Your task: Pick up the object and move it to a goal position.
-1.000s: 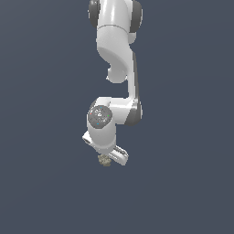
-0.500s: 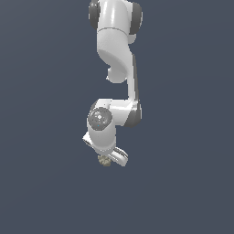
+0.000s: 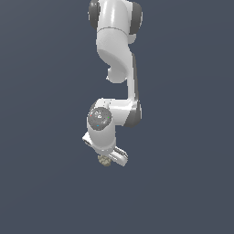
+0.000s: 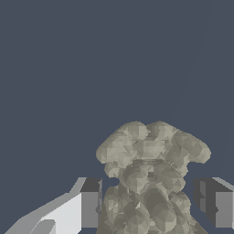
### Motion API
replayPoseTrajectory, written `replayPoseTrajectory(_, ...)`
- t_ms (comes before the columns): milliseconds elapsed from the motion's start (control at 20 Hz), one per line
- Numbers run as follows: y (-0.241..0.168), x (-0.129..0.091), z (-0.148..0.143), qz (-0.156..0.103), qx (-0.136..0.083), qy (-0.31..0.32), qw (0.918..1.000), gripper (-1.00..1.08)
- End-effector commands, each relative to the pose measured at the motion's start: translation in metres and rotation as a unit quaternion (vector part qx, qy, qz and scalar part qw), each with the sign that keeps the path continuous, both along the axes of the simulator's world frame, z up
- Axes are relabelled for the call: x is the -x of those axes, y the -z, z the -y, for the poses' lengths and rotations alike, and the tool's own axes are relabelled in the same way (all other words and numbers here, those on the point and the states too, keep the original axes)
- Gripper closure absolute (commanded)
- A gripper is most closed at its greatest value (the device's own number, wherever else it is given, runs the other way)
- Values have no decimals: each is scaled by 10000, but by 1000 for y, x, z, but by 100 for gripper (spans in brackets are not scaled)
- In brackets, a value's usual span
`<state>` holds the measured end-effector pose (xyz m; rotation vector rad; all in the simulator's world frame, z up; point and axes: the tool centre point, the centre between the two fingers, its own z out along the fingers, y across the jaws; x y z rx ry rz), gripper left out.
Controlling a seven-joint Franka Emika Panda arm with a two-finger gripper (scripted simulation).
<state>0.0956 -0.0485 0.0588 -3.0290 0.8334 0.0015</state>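
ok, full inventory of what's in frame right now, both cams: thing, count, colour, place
rock-like clump: 1, tan-olive, speckled and knobbly; sits between the two fingers in the wrist view; in the exterior view it shows as a small lump just under the hand.
background: plain dark blue-grey in both views; no table edge, goal marker or other item can be made out.
arm: 1, white with dark joints; comes down from the top of the exterior view.
hand: 1, white; at the arm's lower end. Fingers dark-padded, one on each side of the clump. One pad looks to be against it, the other shows a gap, so whether it is gripped cannot be told.
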Motion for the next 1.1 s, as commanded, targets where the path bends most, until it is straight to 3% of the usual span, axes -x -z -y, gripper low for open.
replayPoseTrajectory(0,-4,0,4,4,1,3,10000,108)
replayPoseTrajectory(300,-31,6,32,4,-1,4,10000,108)
replayPoseTrajectory(1050,-150,25,154,5,-1,4,10000,108)
